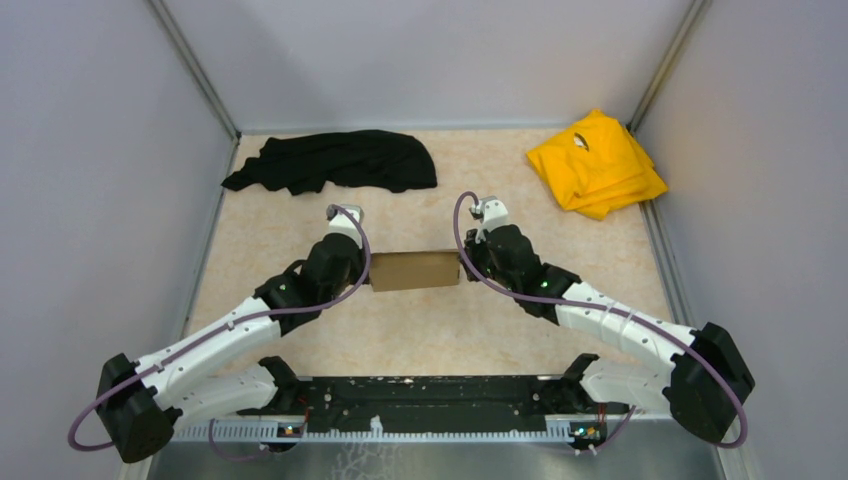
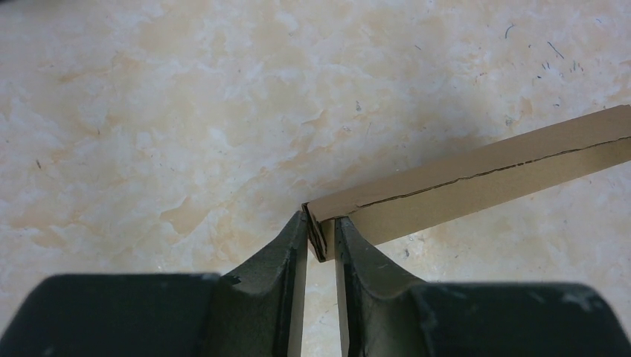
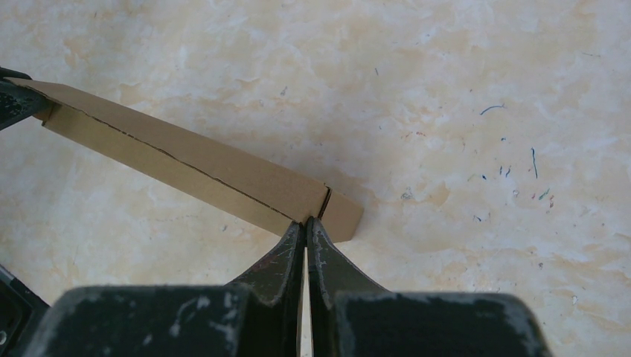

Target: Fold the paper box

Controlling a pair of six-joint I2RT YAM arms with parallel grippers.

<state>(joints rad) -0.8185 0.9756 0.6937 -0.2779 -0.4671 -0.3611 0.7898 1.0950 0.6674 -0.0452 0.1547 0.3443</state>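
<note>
Left gripper (image 2: 320, 223): fingers (image 2: 290, 253) sit either side of the paper box (image 1: 413, 270) at its left end corner, still slightly open, so it's not clamped on that end yet. Right gripper (image 3: 306, 223): fingers pressed together, only a hairline slit between them, tips right against the box's long edge close to its right end. Can't tell if a thin layer of card is nipped in there.

The box itself is plain brown cardboard, long, shallow and narrow. From above it reads as a flat brown rectangle spanning the gap between the two grippers, approx. mid-bench. In the wrist views a dark seam line runs along its length where two layers meet, and the right end shows a short flap sticking out past a slit. It throws a soft shadow on the bench (image 1: 500, 330), which is a mottled cream, marble-look top w/ a few tiny dark specks.

Left arm (image 1: 230, 330) and right arm (image 1: 620, 325) both reach forward and inward from the near edge, elbows splayed outward, wrists angled towards each other, one at each end of the box. Purple cables loop along each arm.

Further back: a black cloth (image 1: 335, 160) lies crumpled far left, a yellow cloth (image 1: 597, 162) is folded at far right, both well apart from the box.
</note>
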